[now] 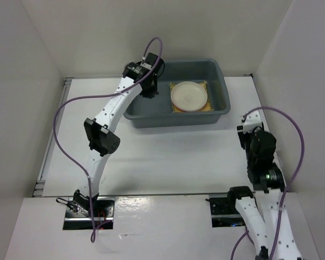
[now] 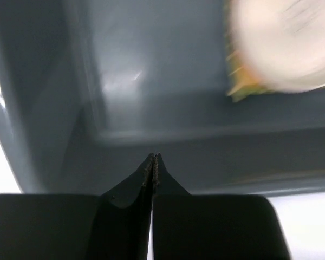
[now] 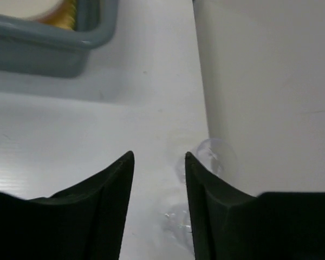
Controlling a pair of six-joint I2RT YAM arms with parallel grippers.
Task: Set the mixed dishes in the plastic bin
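The plastic bin [image 1: 221,81] is a grey tub at the back of the table. Inside its right half a cream plate [image 1: 189,95] lies on a yellow woven mat [image 1: 204,107]. My left gripper [image 1: 150,89] hangs over the bin's left half. In the left wrist view it [image 2: 154,157] is shut and empty above the bin floor [image 2: 151,65], with the blurred plate [image 2: 284,43] and mat [image 2: 241,89] at the upper right. My right gripper [image 3: 158,155] is open high over the table by the right wall. A small clear cup [image 3: 212,154] lies on the table well beyond its right finger.
White walls enclose the table; the right wall [image 3: 271,81] stands close beside my right gripper and the cup. The bin's near right corner [image 3: 92,43] shows at the upper left of the right wrist view. A purple cable [image 1: 62,116] loops off the left arm.
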